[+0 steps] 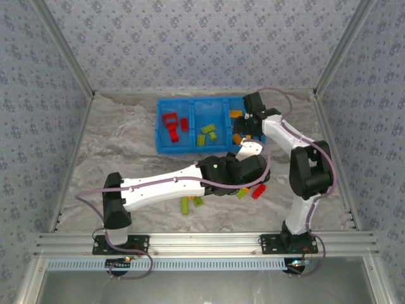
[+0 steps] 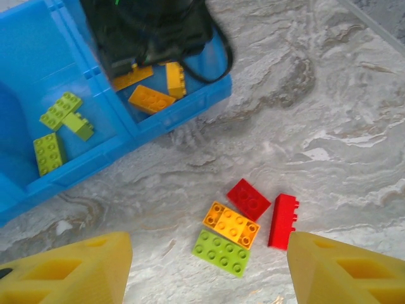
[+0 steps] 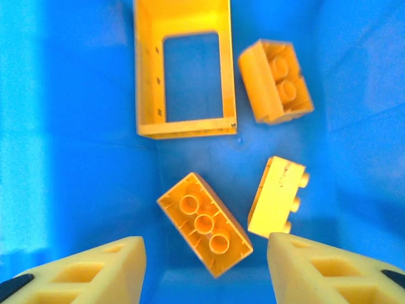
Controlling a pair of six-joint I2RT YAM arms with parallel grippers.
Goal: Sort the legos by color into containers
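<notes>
Legos [image 3: 204, 223]: we count four orange-yellow plastic ones in the bright blue plastic bin [image 3: 76, 126] under the released right pincer [image 3: 204, 253]; four mixed-colour bricks [image 2: 231, 225] outside it, beneath the released left pincer [image 2: 209, 259].

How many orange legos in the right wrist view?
4: open frame top left, small brick top right, long brick bottom centre, side-lying brick beside it. More may be hidden off-frame.

Overhead view faces down; both wrist views look down closely (sharing the bin [image 1: 190, 151]).
</notes>
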